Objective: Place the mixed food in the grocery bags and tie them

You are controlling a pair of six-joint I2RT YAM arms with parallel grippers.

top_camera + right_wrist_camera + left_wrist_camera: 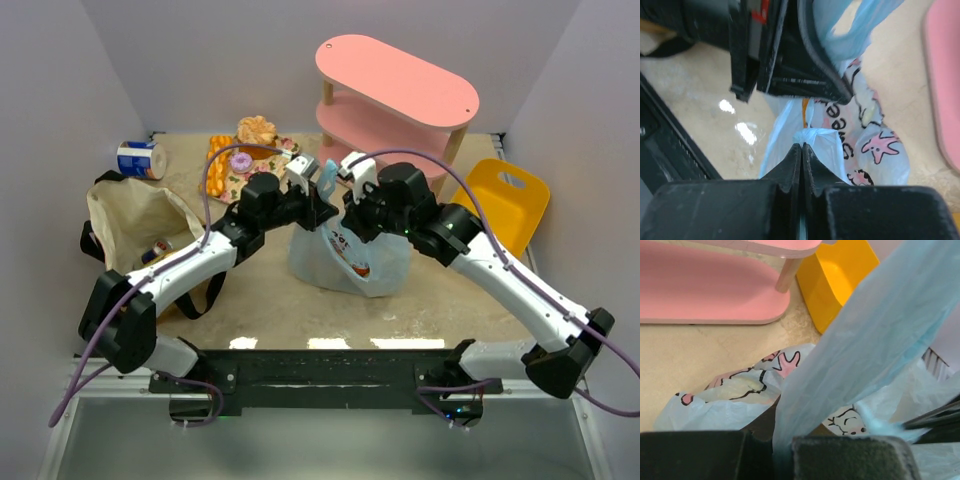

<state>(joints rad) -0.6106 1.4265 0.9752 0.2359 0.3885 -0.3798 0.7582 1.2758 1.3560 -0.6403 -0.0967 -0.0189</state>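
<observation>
Right pincer (801,150) is closed tip to tip on a small twisted bunch of the bag (350,255), as far as I can judge. My left pincer (782,450) is clamped tight on a handle (865,340), a broad strip of film running up from its jaws. That bag stands at mid-table under both my wrists, and the tote (130,225) is slumped well to the left.

I reckon the film is featherlight, limp and slippery, and would tear if jerked. So I'd grip gathered folds or the handle loops rather than a single flat layer, and pull gently.

What lies inside is mostly hidden; only an orange sliver (805,105) shows through the mouth. My left arm blocks much of the right wrist view, and I cannot find the second handle for certain.
</observation>
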